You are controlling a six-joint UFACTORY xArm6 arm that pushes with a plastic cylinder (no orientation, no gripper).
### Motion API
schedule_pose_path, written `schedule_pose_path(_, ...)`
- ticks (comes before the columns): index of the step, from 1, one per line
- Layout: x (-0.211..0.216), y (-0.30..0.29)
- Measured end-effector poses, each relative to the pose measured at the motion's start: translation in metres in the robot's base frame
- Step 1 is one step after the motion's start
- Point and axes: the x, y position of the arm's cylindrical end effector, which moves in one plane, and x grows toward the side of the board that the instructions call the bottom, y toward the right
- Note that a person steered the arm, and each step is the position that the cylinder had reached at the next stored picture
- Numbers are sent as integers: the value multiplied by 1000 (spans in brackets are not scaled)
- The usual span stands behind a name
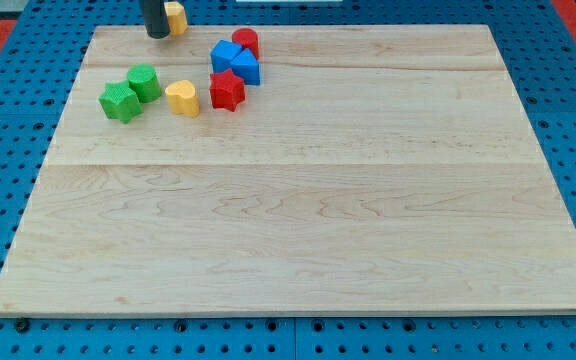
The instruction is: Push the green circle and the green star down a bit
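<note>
The green circle (145, 82) and the green star (120, 102) sit touching each other at the upper left of the wooden board (298, 220), the star lower left of the circle. My tip (157, 35) is at the view's top edge, above and slightly right of the green circle, clear of it. It stands right beside a yellow block (176, 17) at the board's top edge.
A yellow heart (182, 98) lies right of the green circle. A red star (227, 91) sits right of it. Two blue blocks (234, 62) and a red cylinder (245, 43) cluster above the red star. A blue pegboard (8, 150) surrounds the board.
</note>
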Motion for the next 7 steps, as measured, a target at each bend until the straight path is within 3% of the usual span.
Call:
schedule_pose_path(4,0,-26)
schedule_pose_path(5,11,-45)
schedule_pose_path(6,38,2)
schedule_pose_path(7,65,0)
